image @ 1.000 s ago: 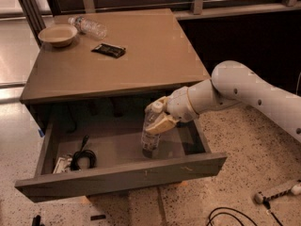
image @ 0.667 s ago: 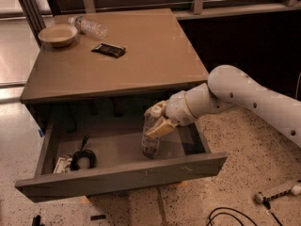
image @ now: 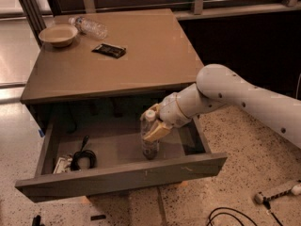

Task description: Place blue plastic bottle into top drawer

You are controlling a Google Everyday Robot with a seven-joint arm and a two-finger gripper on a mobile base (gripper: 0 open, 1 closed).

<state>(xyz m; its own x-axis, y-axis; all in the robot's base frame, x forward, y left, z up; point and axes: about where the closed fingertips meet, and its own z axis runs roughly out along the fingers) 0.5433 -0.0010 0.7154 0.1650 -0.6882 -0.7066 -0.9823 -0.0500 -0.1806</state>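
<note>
Clasping bottle (image: 149, 149) still, pincer (image: 152, 127) inside drawer (image: 122, 175)

The single camera looks down on the counter (image: 141, 55) from high in front, fairly near; the end effector (image: 152, 125) hangs over its open top drawer (image: 117, 175).

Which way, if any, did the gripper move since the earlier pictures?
Yes: the gripper, holding the blue plastic bottle, sank slightly toward the top drawer front panel.
</note>
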